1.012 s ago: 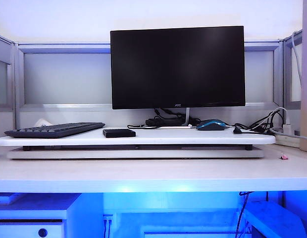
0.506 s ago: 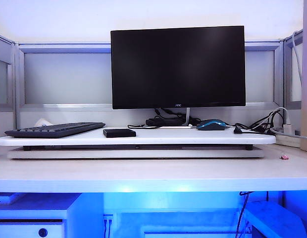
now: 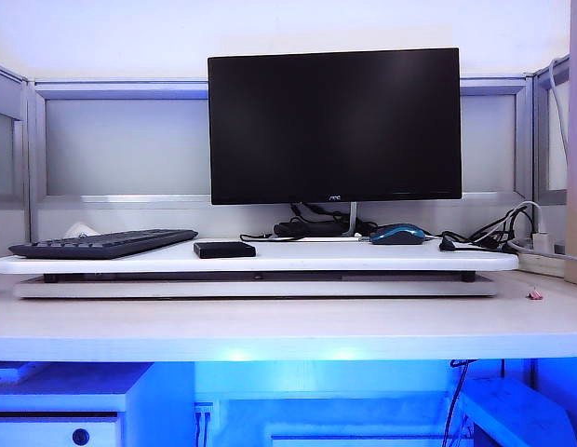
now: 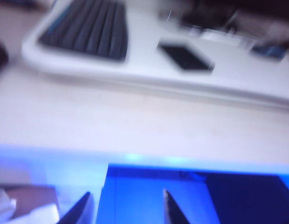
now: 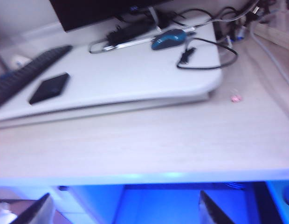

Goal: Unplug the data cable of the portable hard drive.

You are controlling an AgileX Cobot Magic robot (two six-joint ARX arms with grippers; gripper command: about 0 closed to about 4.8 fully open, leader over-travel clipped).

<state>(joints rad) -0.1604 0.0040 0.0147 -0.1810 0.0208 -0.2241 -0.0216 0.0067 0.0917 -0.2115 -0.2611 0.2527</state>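
hard drive [image 3: 224, 250] sits flat on the raised white board [image 3: 270, 264] on the table [image 3: 288, 326], between the keyboard [image 3: 102, 244] and the mouse [image 3: 397, 234], in front of the monitor [image 3: 334, 126]. and look, its data cable [image 5: 207, 51] seems to lie well apart from it in the right wrist view, a thin black cord looped near the board's corner with its plug [image 5: 186, 56] free on the white surface, no cord visible at the drive's edges. so by my read the pull-out is already done and both arms are still moving off the table's front edge. left claw [image 4: 123, 207] points nearly level in front of the table edge, fingers partly apart, nothing between them. right claw [image 5: 123, 210] is beside it, fingers set wide, empty too. neither arm shows in the outside view. next call: nothing more than staying clear, unless a check on the drive's port side is wanted.
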